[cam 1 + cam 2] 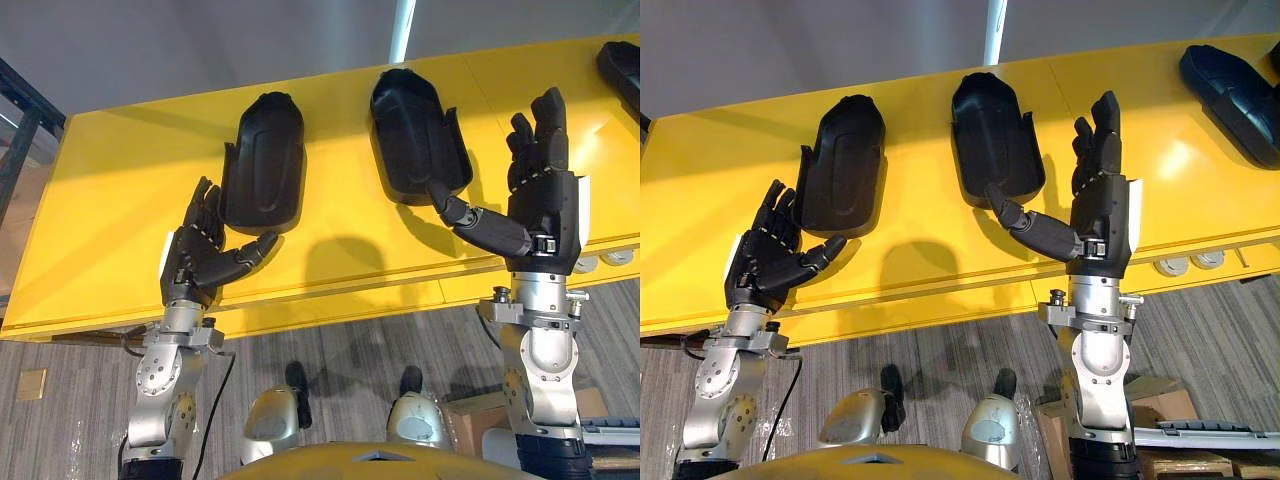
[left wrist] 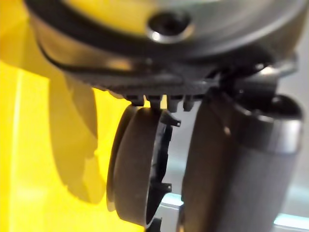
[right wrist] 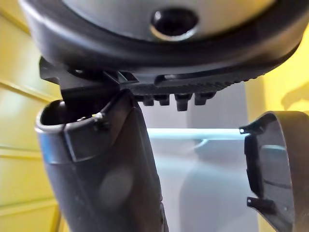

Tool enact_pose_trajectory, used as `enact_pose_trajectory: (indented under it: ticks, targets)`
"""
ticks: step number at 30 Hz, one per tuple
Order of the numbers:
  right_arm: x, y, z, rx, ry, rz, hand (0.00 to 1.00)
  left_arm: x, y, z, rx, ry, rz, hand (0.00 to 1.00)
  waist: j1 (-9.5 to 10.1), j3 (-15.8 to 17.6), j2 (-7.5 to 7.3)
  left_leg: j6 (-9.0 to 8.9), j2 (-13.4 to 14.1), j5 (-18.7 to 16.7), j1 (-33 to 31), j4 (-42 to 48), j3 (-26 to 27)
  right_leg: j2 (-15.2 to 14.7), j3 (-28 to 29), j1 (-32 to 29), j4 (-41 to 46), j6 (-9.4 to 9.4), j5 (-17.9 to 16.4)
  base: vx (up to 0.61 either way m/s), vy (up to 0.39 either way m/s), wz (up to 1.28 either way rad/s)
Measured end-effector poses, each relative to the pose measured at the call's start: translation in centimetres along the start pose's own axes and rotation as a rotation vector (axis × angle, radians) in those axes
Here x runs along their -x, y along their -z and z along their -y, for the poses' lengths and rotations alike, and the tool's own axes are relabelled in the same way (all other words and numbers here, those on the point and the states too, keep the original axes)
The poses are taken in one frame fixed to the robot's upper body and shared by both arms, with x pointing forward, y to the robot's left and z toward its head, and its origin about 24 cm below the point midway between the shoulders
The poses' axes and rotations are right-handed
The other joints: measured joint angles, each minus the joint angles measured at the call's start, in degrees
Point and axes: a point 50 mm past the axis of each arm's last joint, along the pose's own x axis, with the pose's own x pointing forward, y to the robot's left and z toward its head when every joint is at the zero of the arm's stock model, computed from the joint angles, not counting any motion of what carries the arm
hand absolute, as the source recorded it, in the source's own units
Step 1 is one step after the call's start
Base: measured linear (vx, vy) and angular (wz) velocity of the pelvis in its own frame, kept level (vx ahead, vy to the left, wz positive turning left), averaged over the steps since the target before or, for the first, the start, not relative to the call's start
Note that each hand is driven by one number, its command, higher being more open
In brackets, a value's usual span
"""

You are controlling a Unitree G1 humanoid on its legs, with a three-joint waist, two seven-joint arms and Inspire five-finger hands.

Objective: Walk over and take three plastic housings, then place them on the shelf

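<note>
**Left eye view:** The left hand (image 1: 200, 250) and right hand (image 1: 540, 200) were spread wide above the yellow table (image 1: 100, 200), holding nothing, seemingly poised to grasp. The left housing (image 1: 265, 160) lay beside the left hand's fingers, on the thumb side. The middle housing (image 1: 415, 135) lay at the right hand's thumb side, with the thumb tip at its near rim. A third housing (image 1: 622, 65) sat well apart, off the right hand's outer side.

**Left wrist view:** The left housing stood edge-on beside the fingers.

**Right wrist view:** The middle housing lay beside the thumb, with a gap between them.
</note>
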Motion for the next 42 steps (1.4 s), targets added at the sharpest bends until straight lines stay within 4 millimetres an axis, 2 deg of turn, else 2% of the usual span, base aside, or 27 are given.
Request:
enact_pose_trajectory:
  ticks: [11,18,29,34,37,42]
  targets:
    - [0.0,0.1,-0.3,-0.008,-0.005,-0.006,1.0,0.2,0.2,0.7,0.042,0.059,-0.021,1.0,0.0,-0.11,-0.54,0.24,-0.67,-0.1,0.73,-0.4,-0.05,-0.57,-0.05,0.79,-0.18,0.04,0.02,0.0,0.0,0.0]
    - [0.1,0.2,-0.8,-0.025,-0.023,-0.012,1.0,0.2,0.3,1.1,0.041,0.088,-0.03,1.0,0.03,-0.8,-1.7,0.25,-0.69,-0.1,0.71,-0.38,-0.06,-0.57,-0.04,0.8,-0.19,0.04,0.03,0.0,0.0,0.0]
    - [0.1,0.3,-0.8,-0.022,-0.026,-0.025,1.0,0.2,0.6,1.6,0.029,0.089,-0.049,1.0,-0.06,-1.54,-1.79,0.26,-0.7,-0.09,0.71,-0.36,-0.06,-0.56,-0.03,0.8,-0.22,0.03,0.03,0.0,0.0,0.0]
    - [0.1,0.4,-0.8,-0.021,-0.03,-0.028,1.0,0.2,0.3,2.3,-0.236,0.022,-0.017,1.0,-0.86,-1.75,-1.78,0.29,-0.69,-0.05,0.72,-0.38,-0.07,-0.51,0.02,0.8,-0.29,0.03,0.03,0.0,0.0,0.0]
    - [0.3,0.4,-0.7,-0.021,-0.025,-0.038,1.0,0.6,0.2,1.9,-0.373,-0.047,0.004,1.0,-1.97,-1.79,-1.73,0.25,-0.67,0.06,0.78,-0.64,-0.07,-0.4,0.05,0.79,-0.48,0.03,0.03,0.0,0.0,0.0]
    - [1.1,0.8,-0.5,-0.014,-0.021,-0.078,1.0,0.6,-0.5,1.4,-0.524,-0.144,0.059,1.0,-2.27,-1.82,-1.66,0.09,-0.65,0.75,0.94,-1.98,-0.08,-0.1,-0.04,0.58,-0.98,0.01,0.01,0.0,0.0,0.0]
